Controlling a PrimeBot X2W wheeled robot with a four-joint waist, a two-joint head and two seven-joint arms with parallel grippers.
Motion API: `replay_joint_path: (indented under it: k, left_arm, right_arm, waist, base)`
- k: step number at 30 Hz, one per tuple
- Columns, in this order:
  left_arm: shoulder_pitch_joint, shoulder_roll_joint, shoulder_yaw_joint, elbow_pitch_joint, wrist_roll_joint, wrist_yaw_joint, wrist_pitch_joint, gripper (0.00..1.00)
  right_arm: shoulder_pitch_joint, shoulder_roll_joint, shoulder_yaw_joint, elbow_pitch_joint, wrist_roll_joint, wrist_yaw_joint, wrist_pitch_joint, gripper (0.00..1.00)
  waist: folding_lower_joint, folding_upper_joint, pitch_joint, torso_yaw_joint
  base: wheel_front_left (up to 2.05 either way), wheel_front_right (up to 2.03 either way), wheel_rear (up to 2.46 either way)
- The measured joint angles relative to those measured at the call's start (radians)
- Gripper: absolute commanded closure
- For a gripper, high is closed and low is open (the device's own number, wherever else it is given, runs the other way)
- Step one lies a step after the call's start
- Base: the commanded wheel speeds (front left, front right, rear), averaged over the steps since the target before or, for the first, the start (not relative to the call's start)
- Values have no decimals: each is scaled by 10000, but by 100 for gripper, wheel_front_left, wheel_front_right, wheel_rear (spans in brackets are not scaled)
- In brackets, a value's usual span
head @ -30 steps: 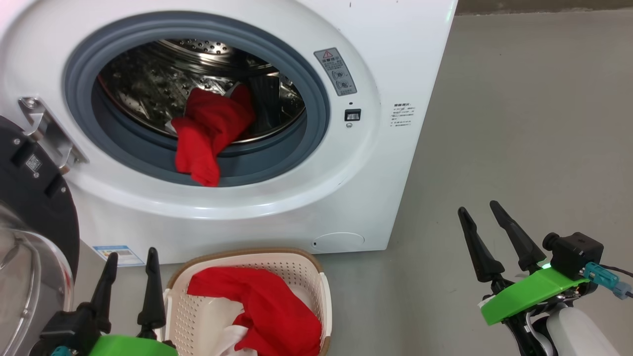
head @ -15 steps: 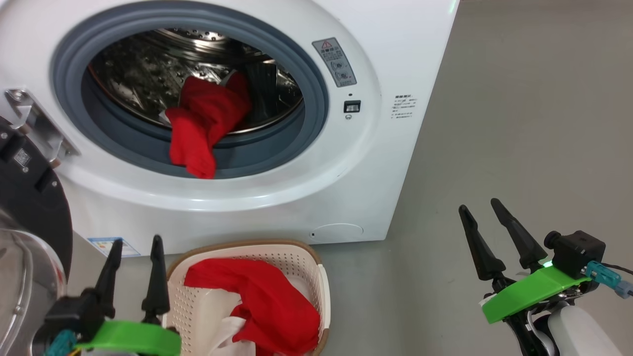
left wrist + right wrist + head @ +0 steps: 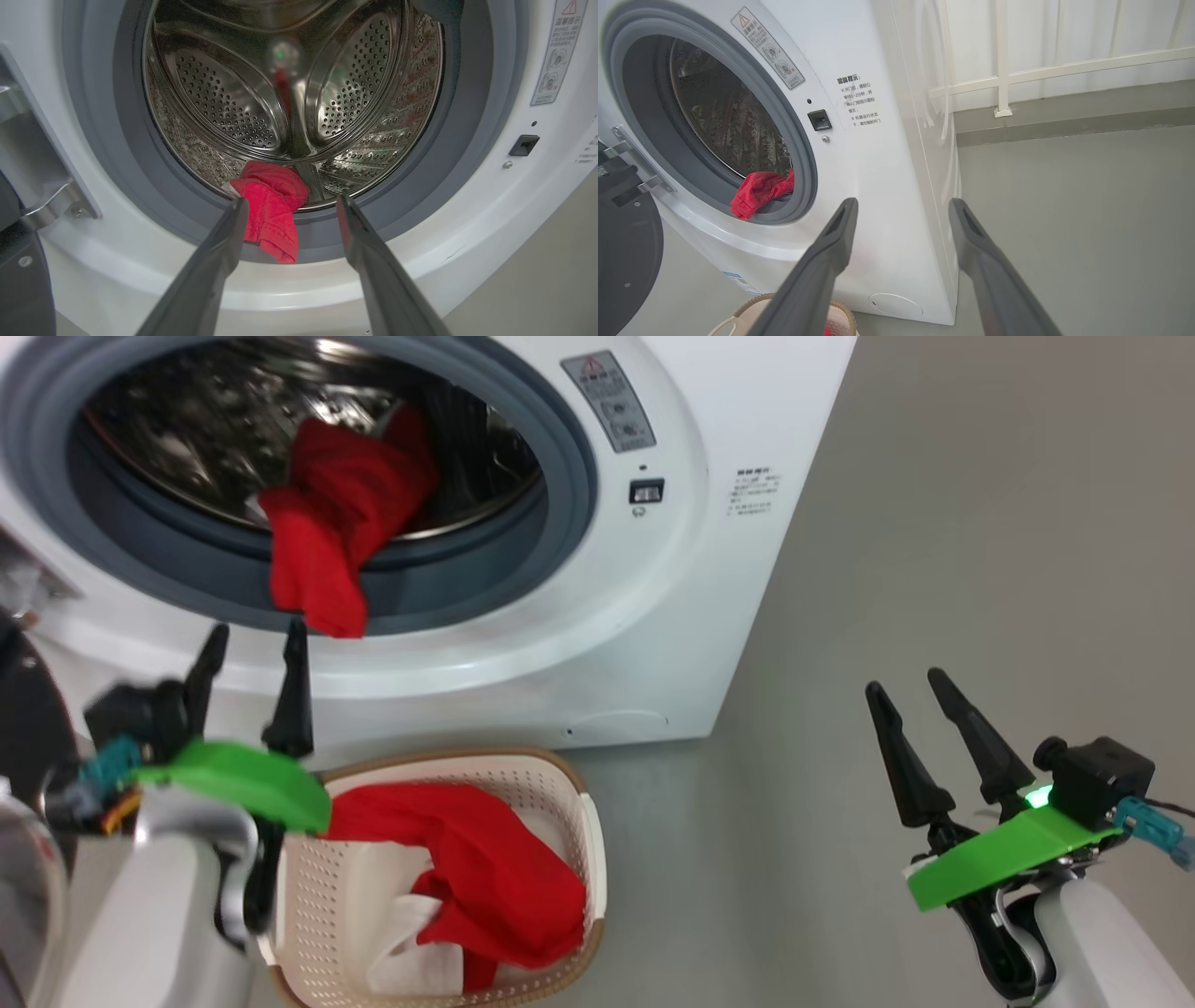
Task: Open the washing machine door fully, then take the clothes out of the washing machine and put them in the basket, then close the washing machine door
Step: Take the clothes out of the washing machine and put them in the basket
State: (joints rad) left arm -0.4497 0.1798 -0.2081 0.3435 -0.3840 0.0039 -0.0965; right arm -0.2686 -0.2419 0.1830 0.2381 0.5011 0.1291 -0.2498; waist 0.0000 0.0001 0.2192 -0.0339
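Washing machine (image 3: pixel 728 420) open at the front, door (image 3: pixel 626 261) swung out beside the hinge; draped over the lower lip of the grey ring (image 3: pixel 569 485), half inside the steel drum (image 3: pixel 219 93), one red garment (image 3: pixel 317 541); on the floor (image 3: pixel 934 523) just in front of the machine, below the opening, basket (image 3: pixel 532 784) with more red clothes (image 3: pixel 485 868) and a bit of white cloth (image 3: pixel 411 943) inside; left gripper (image 3: pixel 259 627) raised before the machine's lower front, fingers spread apart, empty, tips close under the hanging garment, touching or not impossible to tell; right gripper (image 3: pixel 904 681) well off to the machine's right, over bare floor, fingers likewise apart, holding nothing.
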Motion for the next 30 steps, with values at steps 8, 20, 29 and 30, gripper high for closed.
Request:
replay_joint_path:
  k: [8, 20, 29, 30]
  left_arm:
    - [-2545, -19, -54, 2445, 144, -98, 280, 0]
    - [-5846, 119, -40, 5567, 313, -102, 531, 0]
    - [-7664, 407, -98, 7051, 504, 221, 899, 0]
    - [-7794, 449, -102, 7194, 514, 268, 959, 0]
  right_arm:
    - [-407, 123, -12, -111, 0, 0, -2, 0]
    - [-1057, 234, -40, -355, 0, 0, -2, 0]
    - [-1662, 391, -50, -516, 2, 0, -2, 0]
    - [-1686, 408, -61, -516, 2, 0, -2, 0]
  waist:
    - [0, 0, 888, -309]
    - [0, 0, 2265, -868]
    - [0, 0, 3271, -1317]
    - [0, 0, 3364, -1384]
  base:
    - [0, 0, 0]
    - [0, 0, 0]
    - [0, 0, 0]
    - [0, 0, 0]
